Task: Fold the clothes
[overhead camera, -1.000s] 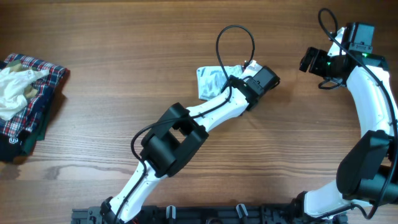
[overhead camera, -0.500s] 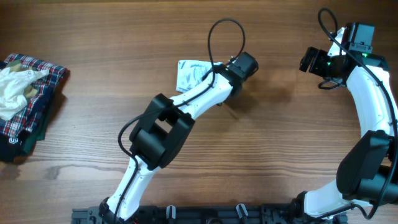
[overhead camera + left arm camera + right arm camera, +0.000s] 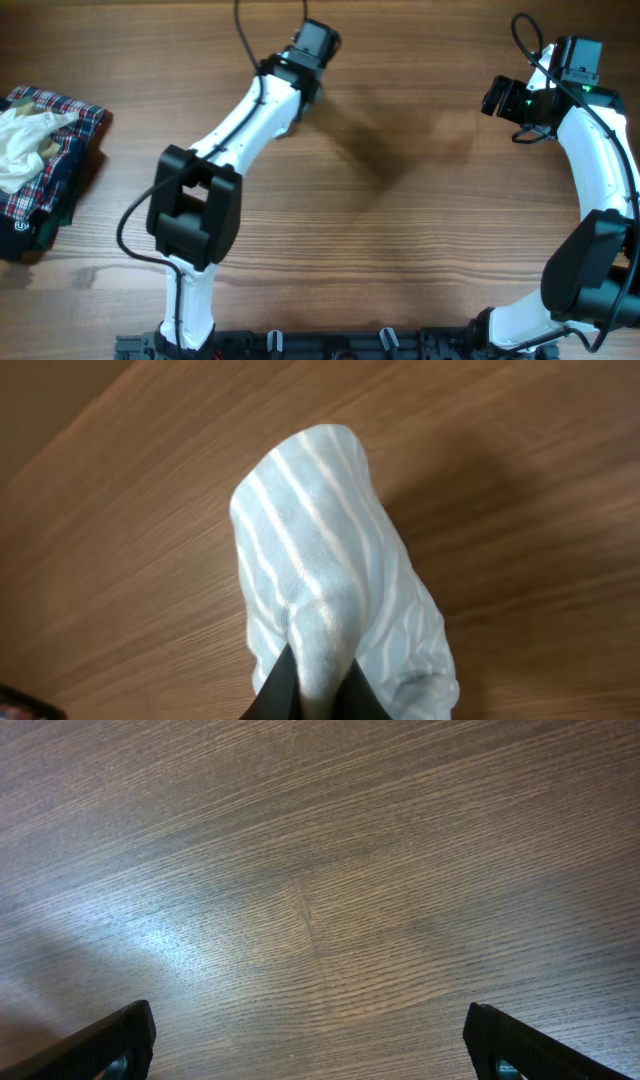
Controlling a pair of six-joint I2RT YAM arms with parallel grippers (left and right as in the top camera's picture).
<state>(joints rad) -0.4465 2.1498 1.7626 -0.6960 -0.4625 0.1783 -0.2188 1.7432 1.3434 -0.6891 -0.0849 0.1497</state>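
left gripper (image 3: 312, 682) clenched on a fold of the pale blue striped garment (image 3: 320, 550), which is bunched under the fingers over the wooden table (image 3: 520, 610), at the far edge, left of centre. right gripper (image 3: 312, 1040) released, jaws wide apart, at far right. plaid pile (image 3: 60, 160) topped with a white cloth (image 3: 22, 140) sits at the left edge.

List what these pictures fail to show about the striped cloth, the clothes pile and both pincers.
- Striped cloth: mostly hidden overhead under the left arm; bunched in the left wrist view, so garment type unclear.
- Clothes pile: cut by the overhead view's left edge; item count unclear.
- Left pincer: only its tips show in its wrist view, at the bottom edge.
- Right pincer: only fingertips in its wrist view, in the bottom corners.
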